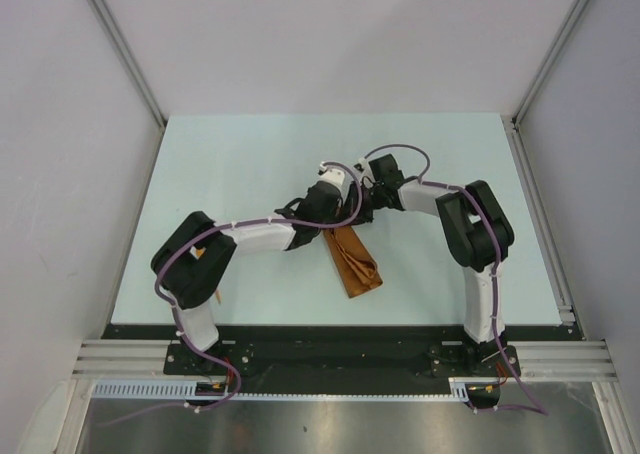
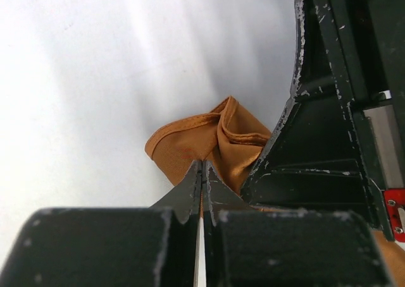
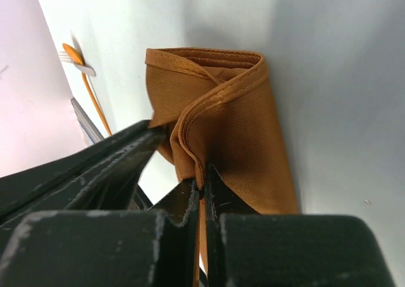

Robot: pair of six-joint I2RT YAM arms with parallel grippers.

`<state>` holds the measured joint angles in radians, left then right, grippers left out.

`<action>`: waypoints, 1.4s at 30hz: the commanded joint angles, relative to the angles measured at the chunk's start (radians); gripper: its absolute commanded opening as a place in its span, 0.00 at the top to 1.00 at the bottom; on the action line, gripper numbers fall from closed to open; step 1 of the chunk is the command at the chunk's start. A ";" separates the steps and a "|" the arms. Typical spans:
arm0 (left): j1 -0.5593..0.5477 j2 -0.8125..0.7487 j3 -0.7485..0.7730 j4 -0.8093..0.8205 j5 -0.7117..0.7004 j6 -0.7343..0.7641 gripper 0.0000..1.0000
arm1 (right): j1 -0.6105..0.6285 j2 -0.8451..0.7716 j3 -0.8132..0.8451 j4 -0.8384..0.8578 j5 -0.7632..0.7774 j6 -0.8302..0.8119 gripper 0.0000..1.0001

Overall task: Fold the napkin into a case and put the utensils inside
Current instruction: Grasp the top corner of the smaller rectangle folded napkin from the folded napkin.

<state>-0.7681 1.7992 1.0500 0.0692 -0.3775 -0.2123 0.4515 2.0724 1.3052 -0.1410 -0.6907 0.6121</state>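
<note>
The rust-orange napkin [image 1: 354, 264] is folded into a narrow layered strip that runs from both grippers toward the near edge of the table. My left gripper [image 2: 202, 165] is shut on a bunched corner of the napkin [image 2: 186, 145]. My right gripper [image 3: 202, 176] is shut on a hemmed edge of the napkin [image 3: 234, 122], close beside the left one. In the top view the two grippers [image 1: 328, 224] [image 1: 356, 218] meet at the strip's far end. An orange spoon [image 3: 77, 55] with a thin handle lies on the table beyond, seen in the right wrist view and partly in the top view.
The pale table [image 1: 230, 164] is bounded by grey walls and metal rails [image 1: 535, 204] at its sides. A thin grey strip [image 3: 86, 121] lies beside the spoon's handle. The right gripper's black finger [image 2: 329, 135] fills the right of the left wrist view.
</note>
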 commanded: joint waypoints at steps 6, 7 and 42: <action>0.018 -0.043 -0.051 0.103 0.063 -0.090 1.00 | 0.049 0.063 0.040 0.130 -0.056 0.153 1.00; 0.018 -0.050 -0.059 0.109 0.060 -0.097 1.00 | 0.047 0.072 0.042 0.174 -0.061 0.166 1.00; 0.032 -0.095 -0.151 0.139 0.066 -0.240 1.00 | -0.059 -0.063 -0.253 0.689 -0.171 0.307 0.51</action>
<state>-0.7456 1.7481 0.9085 0.1745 -0.3317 -0.4294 0.4118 2.0537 1.0573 0.4480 -0.8272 0.8841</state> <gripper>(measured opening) 0.003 0.472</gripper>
